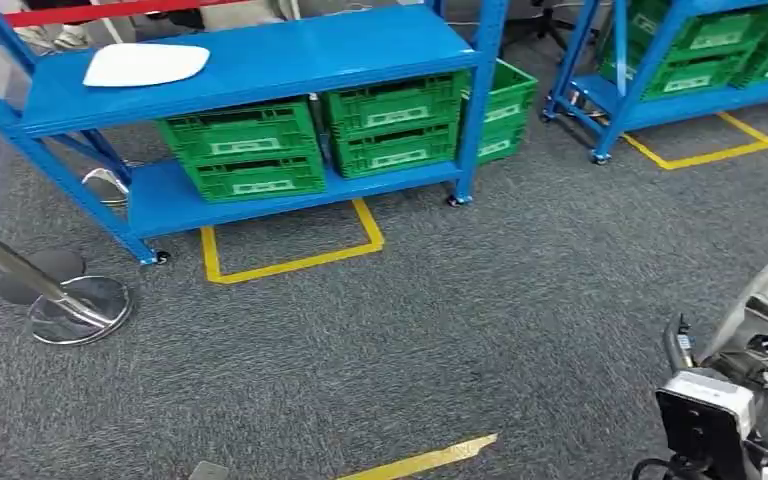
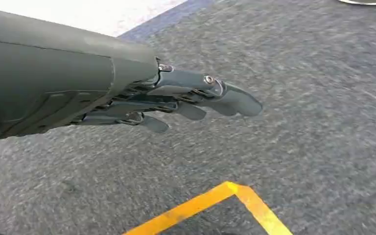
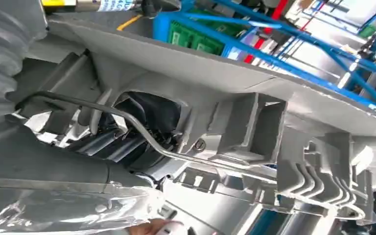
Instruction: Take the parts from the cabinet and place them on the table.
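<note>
Item one, nearest my lens: right hand (image 3: 127, 142), dark fingers clamped on a large grey cast part (image 3: 254, 122). Left hand (image 2: 176, 98): fingers straight, apart, holding nothing, above grey carpet (image 2: 298, 122). Beyond: blue rack (image 1: 250, 60), white plate (image 1: 146, 63) on top, green crates (image 1: 245, 150) below.

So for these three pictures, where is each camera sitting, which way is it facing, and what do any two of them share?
Head view: high on the body, looking forward and down at grey carpet, a blue shelf with green crates; a grey part shows lower right.
Left wrist view: behind the left hand, fingers extended, empty, over carpet and yellow tape.
Right wrist view: close behind the right hand, which grips the grey part.
Shared: head and right wrist views both show the crates and the part.
</note>
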Available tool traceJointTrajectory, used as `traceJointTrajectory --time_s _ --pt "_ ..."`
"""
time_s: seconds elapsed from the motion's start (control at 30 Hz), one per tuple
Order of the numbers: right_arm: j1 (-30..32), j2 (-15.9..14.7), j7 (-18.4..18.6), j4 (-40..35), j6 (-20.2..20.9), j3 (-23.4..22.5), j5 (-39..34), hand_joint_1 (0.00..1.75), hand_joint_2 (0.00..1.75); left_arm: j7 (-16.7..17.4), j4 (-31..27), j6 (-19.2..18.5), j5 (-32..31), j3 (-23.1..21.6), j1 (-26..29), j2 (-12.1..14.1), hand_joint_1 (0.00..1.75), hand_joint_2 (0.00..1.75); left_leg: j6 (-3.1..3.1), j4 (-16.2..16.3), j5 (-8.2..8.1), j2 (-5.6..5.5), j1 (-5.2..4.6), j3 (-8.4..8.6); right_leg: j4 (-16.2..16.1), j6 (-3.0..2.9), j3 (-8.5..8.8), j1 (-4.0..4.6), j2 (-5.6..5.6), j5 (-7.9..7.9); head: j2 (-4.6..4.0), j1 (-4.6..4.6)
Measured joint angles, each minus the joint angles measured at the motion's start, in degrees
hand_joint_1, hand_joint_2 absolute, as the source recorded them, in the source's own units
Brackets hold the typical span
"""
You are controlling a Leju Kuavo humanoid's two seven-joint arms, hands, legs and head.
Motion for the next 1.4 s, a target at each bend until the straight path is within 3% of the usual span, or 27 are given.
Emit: traceJointTrajectory --time_s 0.07,0.1,0.17,0.23,0.27,0.4,0.53,0.57,0.6,0.63,0.67,0.7,0.77,0.8,0.83,0.9,0.97,1.0,1.07,1.13,1.17,1.23,1.27,1.3,1.33,1.37,1.4 --pt "0.0 0.0 0.0 0.0 0.0 -0.1 0.0 1.64 1.75 0.0 0.0 0.0 0.0 0.0 0.2 -0.1 0.0 1.75 -0.19 8.7 -3.7 -0.15 0.19 -3.67 0.0 -0.31 -0.5 0.07 0.99 0.28 0.0 -0.02" --pt "0.1 0.0 0.0 0.0 0.0 -0.2 0.0 1.64 1.75 0.0 0.0 0.0 0.0 0.0 0.3 -0.1 0.0 1.75 -0.19 10.4 -3.86 -0.16 0.19 -4.28 0.0 -0.31 -0.64 0.07 1.55 0.42 0.0 0.0" --pt "0.5 0.0 0.0 0.0 0.0 -0.5 -0.2 1.64 1.75 0.0 0.0 0.0 0.0 0.0 0.2 -0.1 0.0 1.75 0.21 6.6 -0.27 -0.29 0.19 -2.12 0.0 -0.17 -0.69 0.08 2.78 0.61 0.0 0.0" --pt "0.5 0.0 0.0 0.0 0.0 -0.8 -0.4 1.64 1.75 0.0 0.0 0.0 0.0 -0.1 0.2 -0.1 0.0 1.75 1.18 -3.3 4.92 -2.57 0.15 2.8 0.0 0.11 -0.63 0.11 4.09 0.81 0.0 -0.04" --pt "0.5 0.0 0.0 -0.1 0.0 -0.9 -0.5 1.64 1.75 0.0 0.0 0.0 0.0 -0.1 0.2 0.2 0.0 1.75 1.83 -5.7 4.95 -5.22 0.17 4.0 0.0 0.32 -0.87 0.02 4.47 0.95 0.0 0.11" --pt "1.1 0.0 0.0 -0.2 0.0 -1.8 -1.0 1.64 1.75 0.0 0.0 0.0 0.1 -0.1 0.1 0.1 0.0 1.75 2.13 -7.1 4.45 -3.97 0.07 4.03 0.1 1.72 -2.09 -0.19 6.32 1.83 0.0 -0.15" --pt "1.1 0.0 0.0 -0.2 0.0 -1.9 -1.1 1.64 1.75 0.0 0.0 0.0 0.1 -0.2 0.1 0.1 0.0 1.75 2.16 -7.2 4.57 -3.82 0.1 4.04 0.0 1.85 -2.12 -0.15 6.47 1.92 0.0 -0.16" --pt "1.3 0.0 0.1 -0.3 0.0 -2.0 -1.1 1.64 1.75 0.0 0.0 0.0 0.1 -0.2 0.1 -0.1 0.0 1.75 2.26 -8.2 5.1 -3.15 0.72 4.21 0.2 2.08 -2.25 0.0 6.68 1.8 0.0 -0.11" --pt "1.6 0.0 0.0 -0.3 0.0 -2.0 -1.2 1.64 1.75 0.0 0.0 0.0 0.1 -0.4 0.1 -0.2 0.0 1.75 2.3 -8.4 5.29 -2.33 0.62 4.33 1.1 2.16 -3.14 0.13 4.3 0.87 0.0 -0.17" --pt "1.5 0.0 -0.1 -0.3 0.0 -2.6 -1.2 1.64 1.75 0.0 0.0 0.0 0.1 -0.5 0.3 -0.1 0.0 1.75 2.69 -8.4 5.39 0.03 0.35 4.06 14.9 2.97 -8.86 0.05 0.83 -6.63 0.0 0.5" --pt "1.6 0.0 -0.1 -0.3 0.0 -2.8 -1.2 1.64 1.75 0.0 0.0 0.0 0.1 -0.5 0.4 -0.1 0.0 1.75 2.69 -8.4 5.39 0.72 0.31 4.01 17.7 3.19 -9.95 -0.02 0.78 -7.4 0.0 0.59" --pt "1.7 0.0 -0.1 -0.3 0.0 -2.9 -1.4 1.64 1.75 0.0 0.0 0.0 0.1 -0.5 0.4 -0.1 0.0 1.75 2.68 -8.4 5.38 1.49 0.29 4.03 17.4 3.31 -9.51 -0.06 0.7 -6.62 0.0 0.55" --pt "1.7 0.0 -0.2 -0.3 0.0 -3.3 -1.5 1.64 1.75 0.0 0.0 0.0 0.1 -0.6 0.3 -0.2 0.0 1.75 2.53 -8.3 5.27 2.78 0.29 4.2 9.2 3.3 -4.65 -0.07 -0.04 -2.32 0.0 0.57" --pt "1.7 0.0 -0.2 -0.3 0.0 -3.6 -1.5 1.64 1.75 0.0 0.0 0.0 0.1 -0.6 0.2 -0.2 0.0 1.75 2.35 -8.2 5.14 3.35 0.3 4.32 3.9 3.24 -1.56 -0.07 -1.13 -0.31 0.0 0.59" --pt "1.7 0.0 -0.2 -0.5 0.0 -3.9 -1.6 1.64 1.75 0.0 0.0 0.0 0.1 -0.6 0.2 -0.2 0.0 1.75 2.0 -8.1 4.92 3.73 -0.12 4.37 0.3 3.2 0.25 0.21 -4.02 -0.69 0.0 0.57" --pt "1.8 0.0 -0.2 -0.8 0.0 -4.5 -1.6 1.64 1.75 0.0 0.0 0.0 0.2 -0.6 0.3 -0.2 0.0 1.75 1.53 -7.7 4.8 4.56 -0.63 4.22 -0.1 1.97 0.55 0.39 -3.31 -0.53 0.0 0.28" --pt "2.1 0.0 -0.2 -0.9 0.0 -5.0 -1.7 1.64 1.75 0.0 0.0 0.0 0.2 -0.7 0.2 -0.2 0.0 1.75 1.31 -7.6 4.86 5.72 -0.54 4.33 0.1 1.55 0.12 0.47 -2.14 -0.39 0.0 0.39" --pt "2.2 0.0 -0.2 -1.1 0.0 -5.2 -1.7 1.64 1.75 -0.1 0.0 0.0 0.2 -0.7 0.2 -0.2 0.0 1.75 0.81 -7.4 4.27 5.25 -0.4 4.16 -0.2 1.01 0.2 0.11 -1.65 -0.07 0.0 0.41" --pt "2.2 0.0 -0.3 -1.3 0.0 -5.2 -1.7 1.64 1.75 -0.1 0.0 0.0 0.2 -0.7 0.2 -0.2 0.0 1.75 0.24 -2.9 0.51 0.62 0.01 2.5 -0.2 0.4 -0.07 -0.01 -0.62 0.14 0.0 0.13" --pt "2.2 0.2 -0.6 -1.4 0.0 -5.7 -1.7 1.64 1.75 -0.1 0.0 0.0 0.2 -0.7 0.4 -0.2 0.0 1.75 0.07 6.6 -4.07 -0.19 0.19 -1.67 -0.2 0.11 -0.42 0.01 0.77 0.3 0.0 0.15" --pt "2.3 0.3 -0.8 -1.4 0.0 -6.0 -1.8 1.64 1.75 -0.1 0.0 0.0 0.2 -0.7 0.6 -0.2 0.0 1.75 0.08 9.8 -4.9 -0.2 0.19 -3.15 -0.2 -0.01 -0.53 0.05 1.48 0.39 0.0 0.15" --pt "2.4 0.4 -0.9 -1.4 0.0 -6.7 -2.2 1.64 1.75 -0.1 0.0 0.0 0.3 -0.8 0.6 -0.2 0.0 1.75 0.29 8.6 -2.29 -0.26 0.19 -2.67 -0.1 0.02 -0.54 0.06 2.98 0.46 0.0 0.13" --pt "2.5 0.5 -1.0 -1.4 0.0 -7.2 -2.4 1.64 1.75 -0.1 0.0 0.0 0.3 -0.8 0.6 -0.2 0.0 1.75 0.55 4.5 0.71 -0.52 0.18 -0.76 -0.1 0.1 -0.45 0.07 3.8 0.52 0.0 0.15" --pt "2.5 0.7 -1.0 -1.7 0.0 -7.8 -2.8 1.64 1.75 -0.1 0.0 0.0 0.3 -0.9 0.5 -0.2 0.0 1.75 0.9 -0.3 3.48 -1.65 0.19 1.47 -0.1 0.17 -0.34 0.06 4.49 0.56 0.0 0.11" --pt "2.5 0.7 -1.0 -1.9 0.0 -8.3 -3.1 1.64 1.75 -0.1 0.0 0.0 0.4 -0.9 0.6 -0.2 0.0 1.75 1.39 -4.6 5.44 -5.02 0.29 3.22 -0.1 0.28 -0.46 -0.16 5.05 0.63 0.0 0.17" --pt "2.3 0.9 -1.0 -1.9 0.0 -9.0 -3.5 1.64 1.75 -0.1 0.0 0.0 0.5 -0.9 0.6 0.1 0.0 1.75 1.72 -5.6 5.22 -6.79 0.51 3.51 0.2 0.63 -0.82 0.16 5.64 0.74 0.0 0.24" --pt "2.3 0.9 -1.0 -2.0 0.0 -9.6 -3.8 1.64 1.75 -0.1 0.0 0.0 0.5 -0.9 0.6 0.0 0.0 1.75 1.59 -6.4 4.95 -6.2 0.42 3.68 0.3 1.0 -1.35 -0.11 6.3 0.98 0.0 0.09"
